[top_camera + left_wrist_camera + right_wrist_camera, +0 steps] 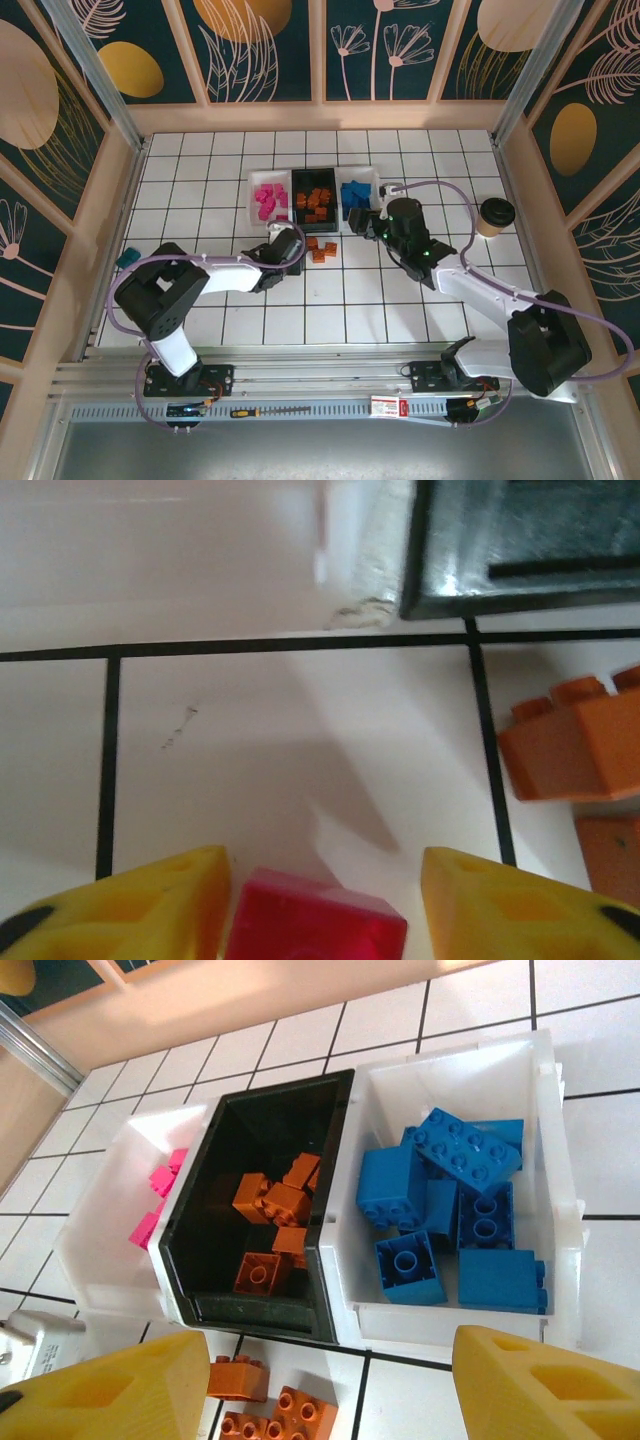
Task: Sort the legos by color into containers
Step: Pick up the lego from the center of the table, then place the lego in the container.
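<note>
- Desk (200, 200): white square tiles with dark grout lines, set inside a pale timber frame.
- Walls (270, 50): dark teal panels on three sides, with gold discs and pale line-drawn plants.
- Containers: three small open trays stand touching in a row at the far centre. They are a left white tray (100, 1250), a black tray (255, 1312) and a right white tray (548, 1160).
- Contents: pink bricks (160, 1180) lie in the left white tray, orange bricks (270, 1200) in the black tray and blue bricks (450, 1210) in the right white tray. All are studded and glossy, and lie jumbled at odd angles.
- Unsorted: loose orange bricks (320, 248) lie in a small cluster on the desk just near of the black tray.
- Left fingers (170, 900): yellow and set narrow, either side of a single pink brick (315, 925). They are near of the join between the left white tray and the black tray, with the loose orange bricks to the right. They do not yet clamp it.
- Right fingers (110, 1390): yellow, spread wide and holding nothing, just near of the black and right white trays.
- Other items: a tan paper cup (493, 215) stands at the right edge and a teal block (126, 259) lies at the left edge. Both are well apart from the trays.
</note>
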